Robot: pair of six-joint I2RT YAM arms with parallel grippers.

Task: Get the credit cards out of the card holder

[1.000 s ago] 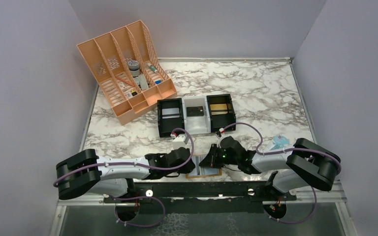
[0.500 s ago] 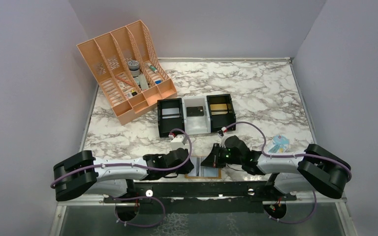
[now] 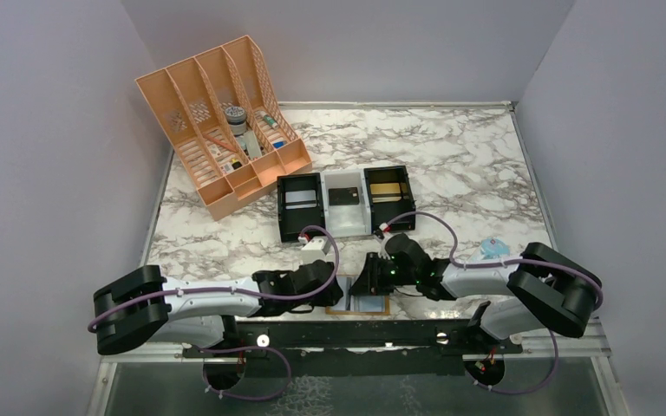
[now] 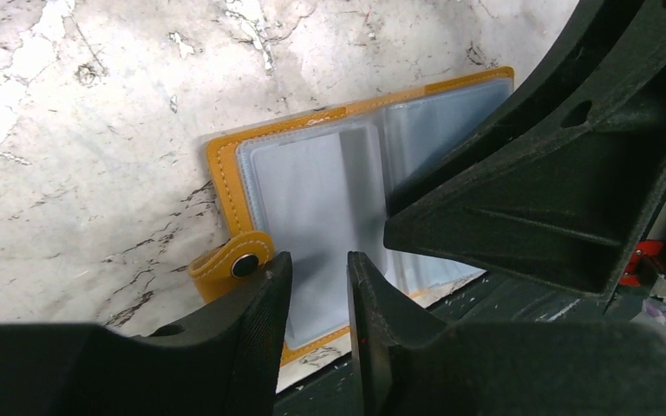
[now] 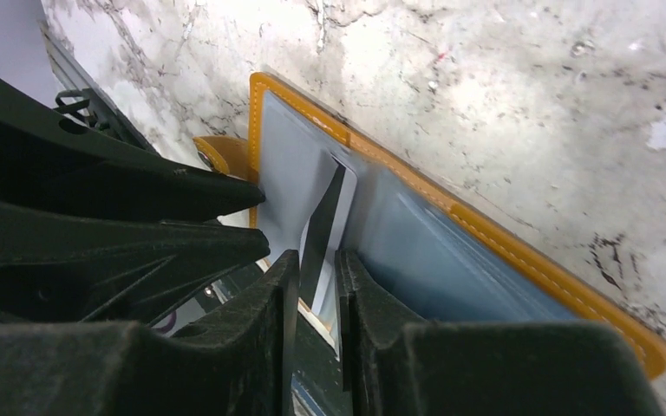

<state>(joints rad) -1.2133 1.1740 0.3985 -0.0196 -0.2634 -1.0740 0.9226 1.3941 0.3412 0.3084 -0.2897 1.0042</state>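
Note:
The card holder (image 3: 369,304) lies open near the table's front edge, tan rim up, with pale blue-grey panels (image 4: 312,186). Its snap tab (image 4: 234,263) sticks out to the left. My left gripper (image 4: 319,277) sits low over the left panel with a narrow gap between its fingers and nothing between them. My right gripper (image 5: 317,269) is slightly open around a thin credit card (image 5: 323,221), seen edge-on, that rises from the wallet's middle (image 5: 416,251). In the top view the two grippers, left (image 3: 336,291) and right (image 3: 371,279), meet over the wallet.
Two black bins (image 3: 299,208) (image 3: 390,198) flank a white bin (image 3: 344,201) mid-table. An orange desk organizer (image 3: 217,130) stands at the back left. A clear-blue packet (image 3: 490,250) lies right. A black rail (image 3: 355,333) runs just in front of the wallet.
My right gripper has opened a little, staying in about the same place over the wallet. My left gripper has hardly moved.

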